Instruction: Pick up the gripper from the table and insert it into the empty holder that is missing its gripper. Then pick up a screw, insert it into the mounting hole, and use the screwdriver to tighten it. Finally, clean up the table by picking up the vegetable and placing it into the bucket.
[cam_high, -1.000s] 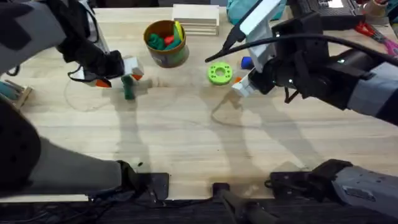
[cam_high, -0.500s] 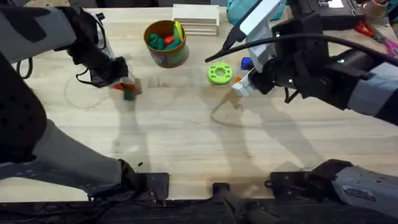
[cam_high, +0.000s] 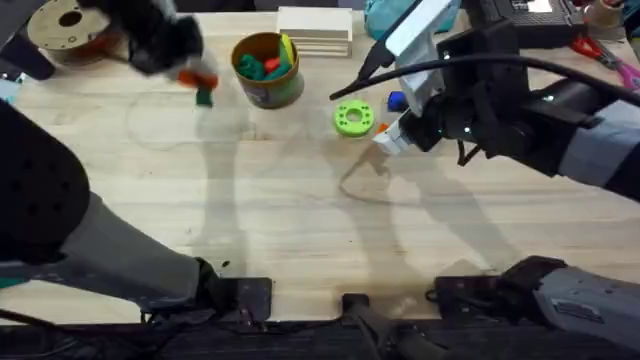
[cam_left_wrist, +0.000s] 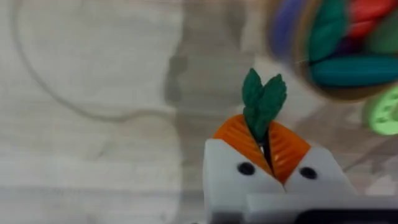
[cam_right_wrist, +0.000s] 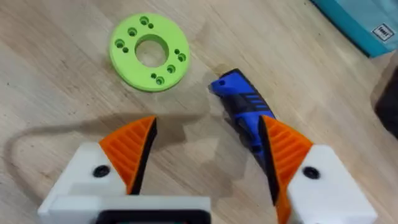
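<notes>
My left gripper (cam_high: 192, 76) hangs raised over the table (cam_high: 300, 230), just left of the bucket (cam_high: 266, 68). Its orange pads (cam_left_wrist: 236, 138) are shut on the dark green vegetable (cam_left_wrist: 263, 99), whose tip sticks out past them (cam_high: 204, 96). The bucket (cam_left_wrist: 336, 50) has a yellow rim and holds several coloured toys. My right gripper (cam_high: 390, 135) hovers low at the middle right, open (cam_right_wrist: 208, 134), with nothing between its pads. The blue screwdriver (cam_right_wrist: 239, 102) lies on the wood just beyond it, close to one pad (cam_right_wrist: 286, 146), and shows small from above (cam_high: 397, 100).
A flat bright green ring (cam_high: 352, 118) lies beside the right gripper (cam_right_wrist: 150, 53). A brown spool (cam_high: 68, 25) sits at the back left, a stack of wooden blocks (cam_high: 315, 30) behind the bucket. A thin cable shadow falls on the table.
My left gripper closed on the vegetable, lifted it off the table and carried it back and up toward the bucket. The right arm stayed still.
</notes>
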